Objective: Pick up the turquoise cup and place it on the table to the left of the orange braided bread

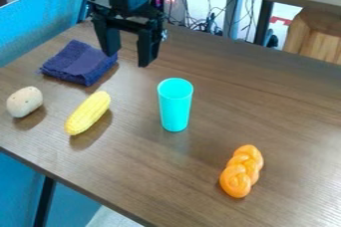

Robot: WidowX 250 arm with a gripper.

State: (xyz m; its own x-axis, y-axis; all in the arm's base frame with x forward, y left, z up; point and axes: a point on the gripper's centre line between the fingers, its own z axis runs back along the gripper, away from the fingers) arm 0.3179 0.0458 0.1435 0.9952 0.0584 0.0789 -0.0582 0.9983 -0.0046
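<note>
The gripper (128, 57) hangs open, fingers apart — the folded purple cloth (79, 63) lies near one finger, the upright turquoise cup (175, 107) near the other, though its height is hard to judge.

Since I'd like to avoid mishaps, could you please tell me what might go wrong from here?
The tall, upright cup could tip if the open gripper swung low into it. The rounded potato and corn might roll off the table if nudged. A low finger might also drag the cloth.
</note>
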